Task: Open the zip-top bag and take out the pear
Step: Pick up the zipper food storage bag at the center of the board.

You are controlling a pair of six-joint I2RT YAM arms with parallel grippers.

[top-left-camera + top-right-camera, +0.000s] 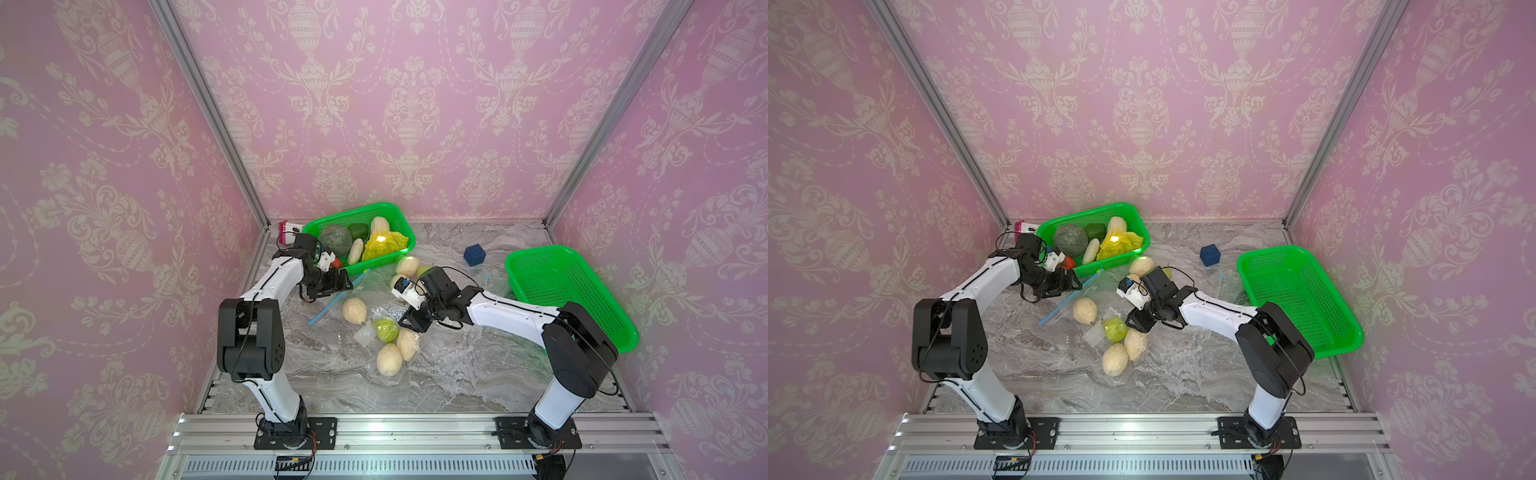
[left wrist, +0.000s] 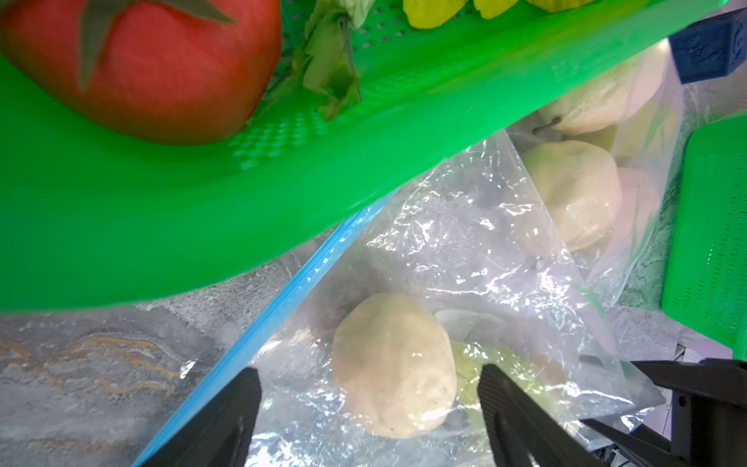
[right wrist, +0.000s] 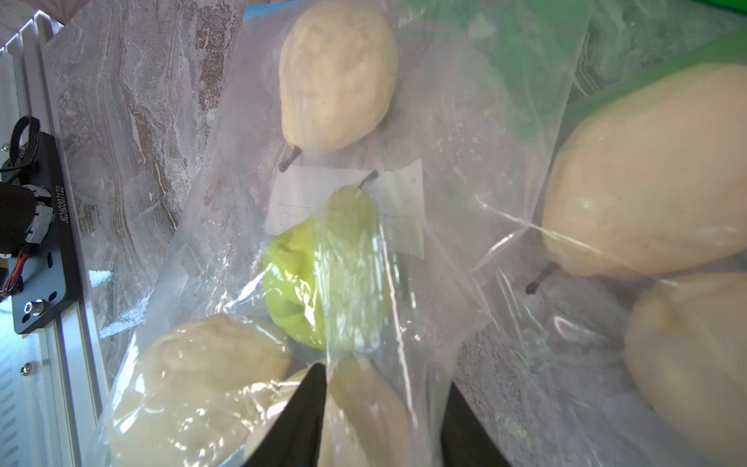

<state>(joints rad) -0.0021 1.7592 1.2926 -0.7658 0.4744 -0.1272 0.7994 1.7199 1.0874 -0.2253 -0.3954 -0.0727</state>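
Beside the filled basket [image 1: 374, 216], the left tool [image 2: 368, 370] gapes wide, clear only from its wrist; right tool [image 3: 386, 376] straddles a bagged pear [image 3: 355, 408], grip unclear.

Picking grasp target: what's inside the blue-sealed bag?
Three pale pears and a green one lie inside the blue-sealed bag. The green pear sits under overlapping film.

The only writing that can be read is a pale serial number running lengthwise along the black plate [image 3: 40, 242], well apart from the green pear [image 3: 323, 279]. It looks like JG260207122. The white label [image 3: 347, 190] touching that pear shows only faint outlines. The raised marks on the blue cube [image 2: 707, 44] are too blurred to read.
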